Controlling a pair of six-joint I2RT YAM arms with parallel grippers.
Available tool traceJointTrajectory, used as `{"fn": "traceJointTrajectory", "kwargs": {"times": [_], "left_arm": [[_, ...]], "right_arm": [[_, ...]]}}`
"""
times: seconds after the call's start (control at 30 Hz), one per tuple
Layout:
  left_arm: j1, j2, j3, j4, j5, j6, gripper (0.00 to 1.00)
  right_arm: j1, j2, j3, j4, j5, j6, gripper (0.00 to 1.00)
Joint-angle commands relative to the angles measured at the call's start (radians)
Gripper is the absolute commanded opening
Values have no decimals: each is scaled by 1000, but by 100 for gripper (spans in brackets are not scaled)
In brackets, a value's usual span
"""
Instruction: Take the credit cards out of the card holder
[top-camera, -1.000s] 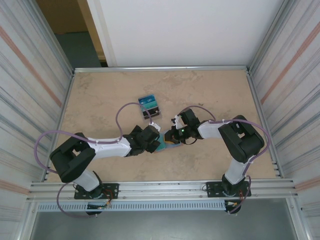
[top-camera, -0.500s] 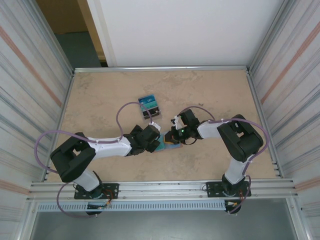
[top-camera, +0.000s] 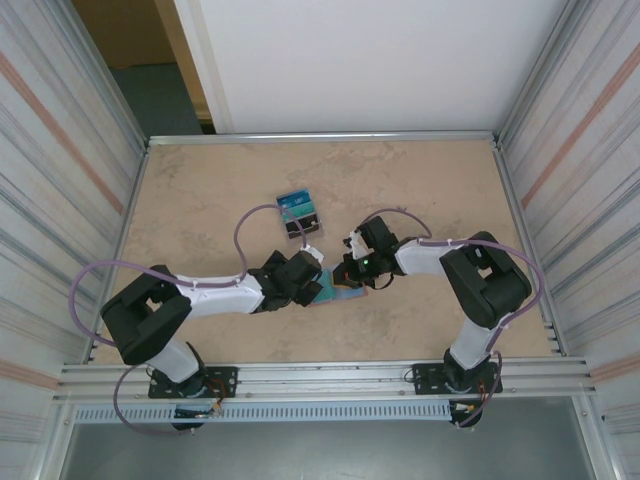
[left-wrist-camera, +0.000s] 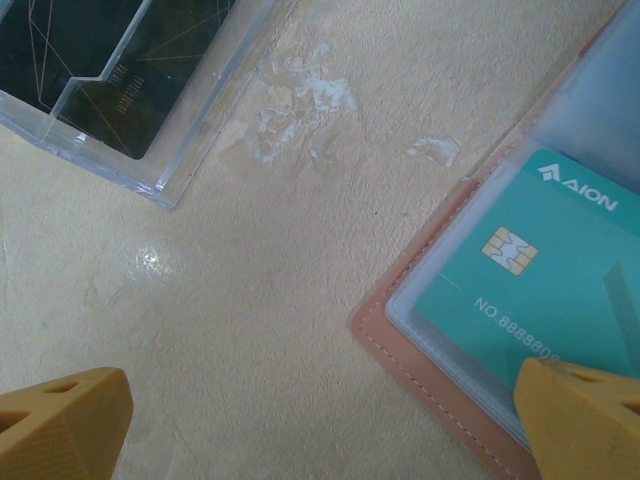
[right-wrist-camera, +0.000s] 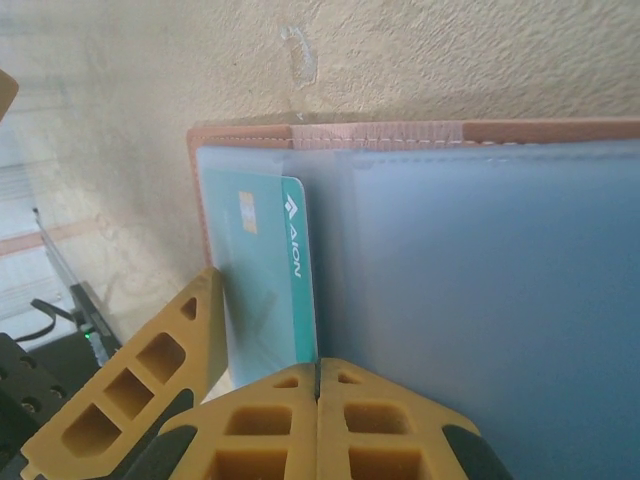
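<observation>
The salmon-pink card holder (top-camera: 345, 296) lies open on the table between the two arms, its light blue lining up (right-wrist-camera: 400, 131). A teal credit card (left-wrist-camera: 540, 260) marked AION sits in its clear pocket, one edge strip showing bare (right-wrist-camera: 298, 290). My right gripper (right-wrist-camera: 318, 385) is shut, its fingertips pinched together at that card's near corner. My left gripper (left-wrist-camera: 320, 430) is open wide. One of its fingers (left-wrist-camera: 585, 420) rests on the holder's pocket, and the other (left-wrist-camera: 60, 425) is over bare table.
A clear acrylic stand (top-camera: 298, 212) with dark and blue-teal cards sits just beyond the left gripper (left-wrist-camera: 130, 90). Corrugated walls close in the left and right sides, and a metal rail runs along the near edge.
The right gripper's fingers have closed the last bit onto the card's corner. Both arms and the holder stay nearly where they were.
</observation>
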Motion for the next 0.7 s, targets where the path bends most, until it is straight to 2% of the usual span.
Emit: {"fn": "traceJointTrajectory", "kwargs": {"times": [0.0,0.67], "left_arm": [[-6,20,17,-32,-6,9,99],[-5,-33,38,-15,12,44,99]], "right_arm": [[-5,-34,24,-65,39,-39,0],[-25,-88,40,-165,110,-97,0]]}}
